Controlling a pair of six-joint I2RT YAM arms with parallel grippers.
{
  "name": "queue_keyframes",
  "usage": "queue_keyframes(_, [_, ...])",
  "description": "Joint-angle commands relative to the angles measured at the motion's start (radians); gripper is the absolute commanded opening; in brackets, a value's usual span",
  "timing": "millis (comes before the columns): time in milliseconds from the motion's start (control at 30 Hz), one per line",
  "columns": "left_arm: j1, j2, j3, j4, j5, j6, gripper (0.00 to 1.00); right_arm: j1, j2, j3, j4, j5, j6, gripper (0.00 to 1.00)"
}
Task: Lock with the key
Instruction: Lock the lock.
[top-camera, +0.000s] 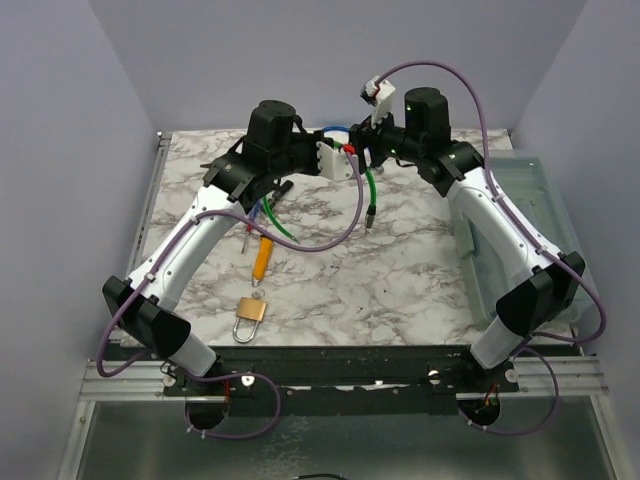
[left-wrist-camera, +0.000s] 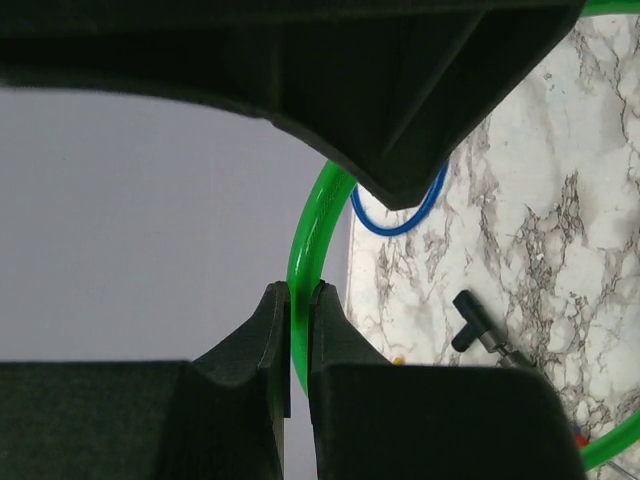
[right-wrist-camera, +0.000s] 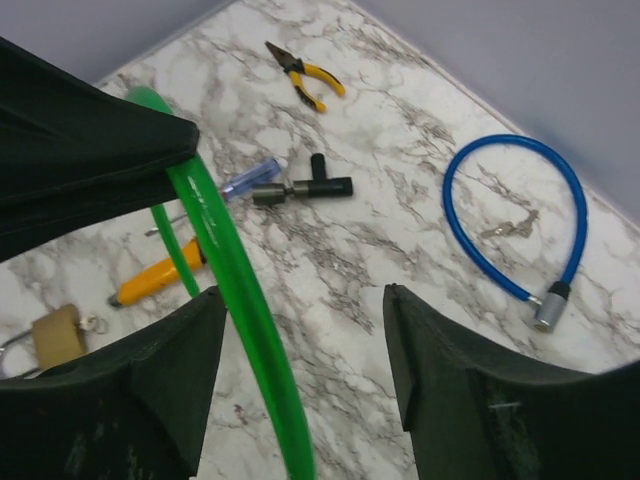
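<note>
My left gripper (left-wrist-camera: 299, 290) is shut on a green cable lock (left-wrist-camera: 305, 240), pinching the cable between its fingertips above the back of the marble table. The right gripper (right-wrist-camera: 305, 295) faces it, open, and the green cable (right-wrist-camera: 235, 300) runs between its fingers close to the left one. In the top view the two grippers meet near the green cable (top-camera: 371, 190), which hangs down toward the table. A black T-shaped piece with a metal stub (right-wrist-camera: 310, 186) shows below. A brass padlock (top-camera: 250, 312) lies near the front edge. Small keys (right-wrist-camera: 510, 228) lie inside a blue cable lock (right-wrist-camera: 470, 250).
Yellow-handled pliers (right-wrist-camera: 305, 75), a blue-handled tool (right-wrist-camera: 250, 178) and an orange-handled tool (top-camera: 261, 258) lie on the marble table (top-camera: 400, 280). A clear plastic bin (top-camera: 535, 220) stands along the right edge. Grey walls close in the back and both sides.
</note>
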Motion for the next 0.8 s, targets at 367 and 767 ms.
queue_keyframes(367, [-0.036,-0.030,0.024,0.109,-0.093,0.003,0.00,0.022,-0.032,-0.108,-0.066,0.249,-0.014,0.53])
queue_keyframes(767, [-0.023,-0.019,0.016,0.116,-0.084,-0.025,0.00,0.021,-0.108,-0.210,-0.029,0.328,-0.006,0.46])
